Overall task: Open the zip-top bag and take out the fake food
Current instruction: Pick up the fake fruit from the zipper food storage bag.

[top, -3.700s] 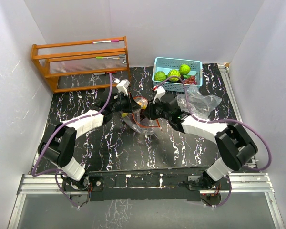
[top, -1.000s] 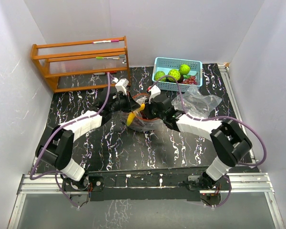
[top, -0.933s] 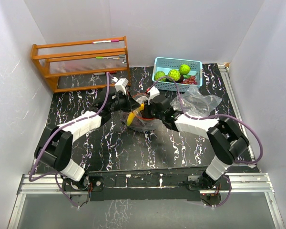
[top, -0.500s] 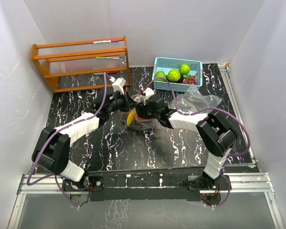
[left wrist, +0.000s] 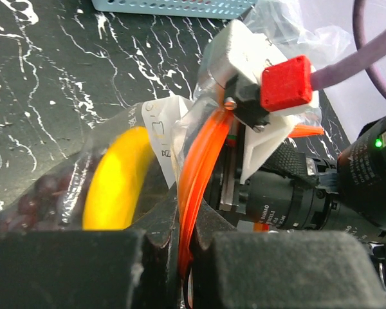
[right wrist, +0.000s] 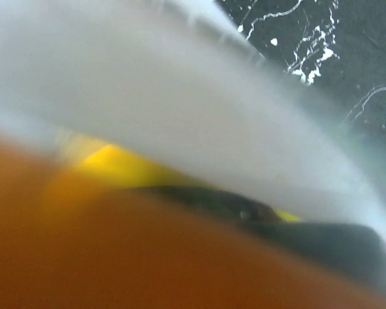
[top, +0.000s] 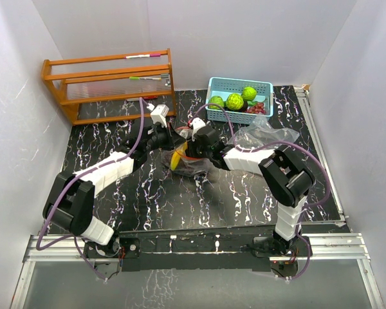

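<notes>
The zip-top bag [top: 188, 162] lies mid-table between both grippers. Through its clear plastic I see the yellow banana [top: 177, 157] and dark purple grapes [left wrist: 32, 196]; the banana also shows in the left wrist view [left wrist: 119, 177]. My left gripper [left wrist: 186, 222] is shut on the bag's orange zip strip [left wrist: 202, 151]; from above it [top: 169, 140] is at the bag's left rim. My right gripper [top: 192, 143] is at the bag's mouth, close against the left one. Its wrist view is blurred: orange strip [right wrist: 148, 257], banana [right wrist: 109, 161], jaws hidden.
The light-blue basket [top: 239, 84] at the back holds bumpy green balls [top: 235, 101] and grapes [top: 257, 108]. A crumpled empty clear bag [top: 270, 136] lies behind the right arm. An orange wooden rack [top: 109, 84] stands back left.
My right gripper has slid left along the bag toward the left gripper. The left gripper has kept its hold on the orange strip and shifted slightly back.
</notes>
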Controlling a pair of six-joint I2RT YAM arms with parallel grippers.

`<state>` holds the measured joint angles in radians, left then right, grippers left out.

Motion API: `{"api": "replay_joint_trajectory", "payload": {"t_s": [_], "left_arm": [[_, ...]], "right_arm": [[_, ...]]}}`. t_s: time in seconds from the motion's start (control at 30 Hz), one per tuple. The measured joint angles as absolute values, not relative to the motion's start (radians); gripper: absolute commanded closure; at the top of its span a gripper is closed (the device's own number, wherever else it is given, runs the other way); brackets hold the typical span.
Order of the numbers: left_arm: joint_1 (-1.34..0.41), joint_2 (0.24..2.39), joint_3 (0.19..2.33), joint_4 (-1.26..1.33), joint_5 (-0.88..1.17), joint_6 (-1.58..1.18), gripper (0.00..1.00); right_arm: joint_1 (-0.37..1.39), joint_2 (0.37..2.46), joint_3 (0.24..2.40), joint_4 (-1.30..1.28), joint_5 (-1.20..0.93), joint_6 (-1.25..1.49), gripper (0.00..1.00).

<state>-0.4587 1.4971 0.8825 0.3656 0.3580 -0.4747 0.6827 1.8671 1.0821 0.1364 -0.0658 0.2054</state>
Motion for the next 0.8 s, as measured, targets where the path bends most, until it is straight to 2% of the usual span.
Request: {"api": "replay_joint_trajectory", "payload": {"t_s": [0.2,0.57,0.8], "left_arm": [[-0.474,1.501,0.883,0.368,0.378,-0.477,1.0],[-0.474,1.523,0.883,0.378,0.389,-0.493,1.0],[-0.474,1.54,0.883,0.39,0.398,-0.501,1.0]], "right_arm": [[0.683,1.814,1.075,0.068,-0.047,0.208,0.93],[0.68,1.487,1.034,0.011,-0.026,0.214,0.93],[0.654,1.427,1.035,0.005,-0.021,0.212,0.93]]}}
